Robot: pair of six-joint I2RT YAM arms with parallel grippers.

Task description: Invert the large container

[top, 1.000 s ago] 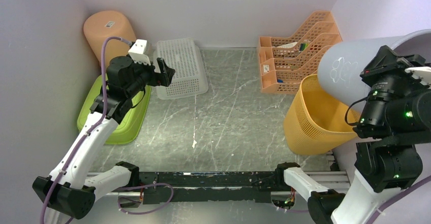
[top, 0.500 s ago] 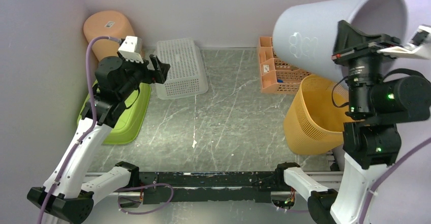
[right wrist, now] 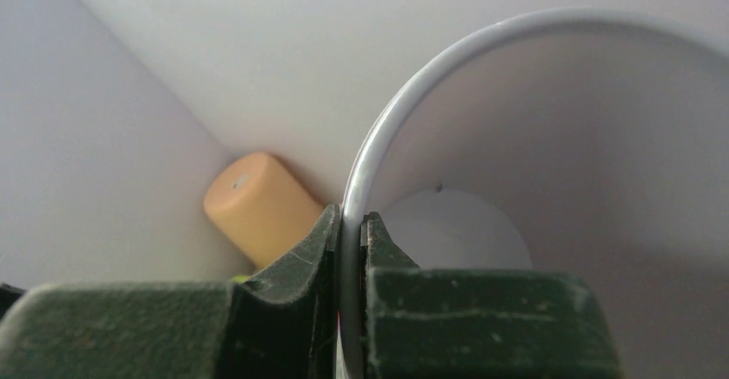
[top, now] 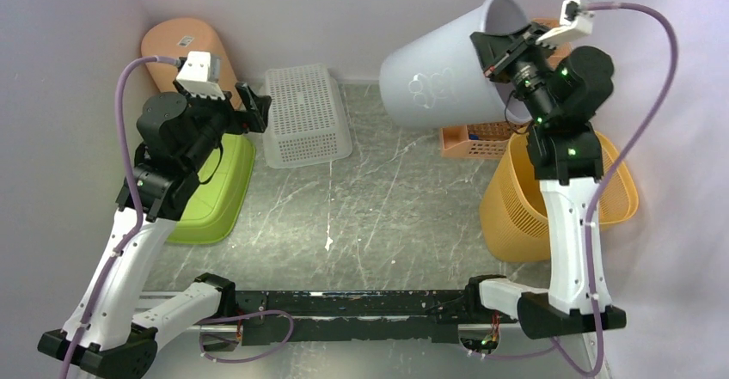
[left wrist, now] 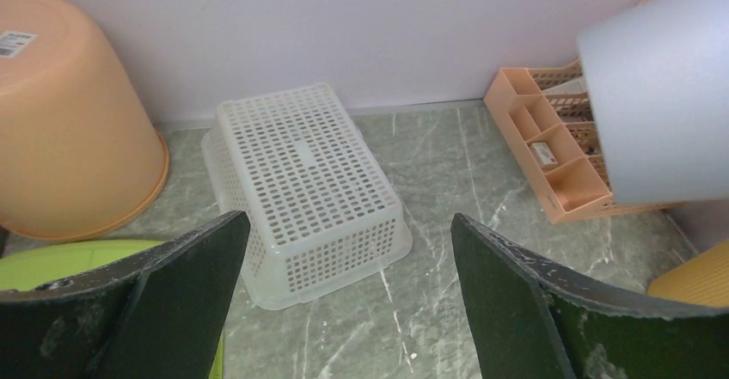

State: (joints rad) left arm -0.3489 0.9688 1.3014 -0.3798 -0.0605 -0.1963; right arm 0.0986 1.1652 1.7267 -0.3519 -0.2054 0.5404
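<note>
The large container is a pale lavender bucket (top: 438, 74), held in the air on its side at the back right, its base toward the left and its mouth toward the right arm. My right gripper (top: 501, 52) is shut on its rim (right wrist: 351, 216); its inside fills the right wrist view. The bucket also shows at the top right of the left wrist view (left wrist: 658, 95). My left gripper (top: 258, 108) is open and empty, raised near the white basket (top: 305, 114).
An upside-down orange bucket (top: 185, 48) stands at the back left. A green basin (top: 211, 198) lies at the left. A yellow mesh bin (top: 529, 198) stands at the right, below the held bucket. An orange desk organiser (top: 481, 134) is behind it.
My right arm has swung the lavender bucket leftward and away from the camera, keeping it on its side. My left gripper has risen and drawn back slightly to the left, still open.
</note>
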